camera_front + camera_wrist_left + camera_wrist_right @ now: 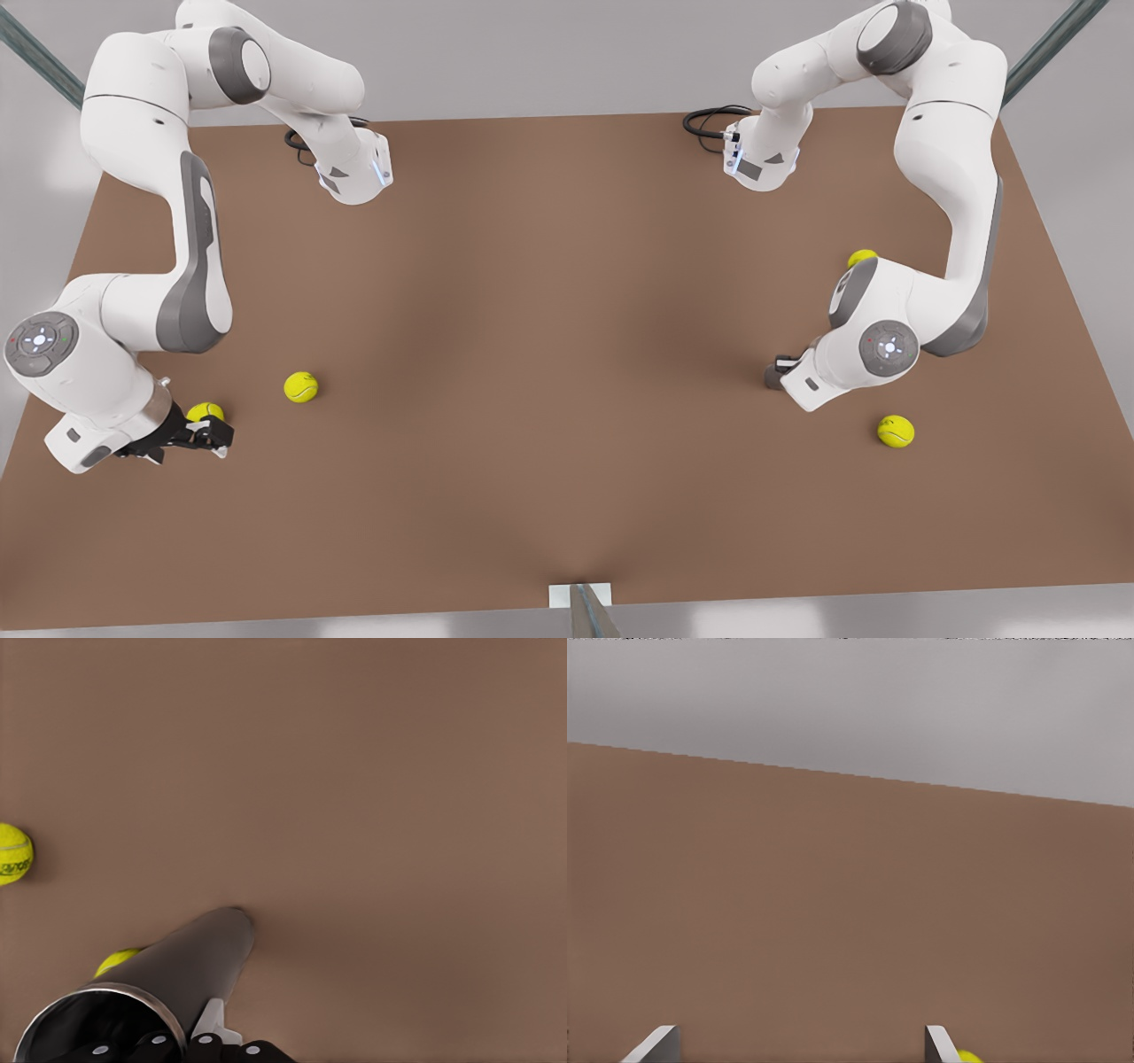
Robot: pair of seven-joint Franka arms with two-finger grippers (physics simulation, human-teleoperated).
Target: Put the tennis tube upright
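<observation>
The tube (pixel 182 970) stands on the worktop (pixel 549 372), its open end up, in the grip of the left hand (pixel 177 1047), which is closed on the rim. In the front view this hand (pixel 199 437) is at the right, just beside a ball (pixel 205 412); a 2nd ball (pixel 301 387) lies near. The right hand (pixel 802 1045) waits at the front view's left, fingers wide apart and holding nothing. 2 more balls (pixel 896 431) lie around it.
</observation>
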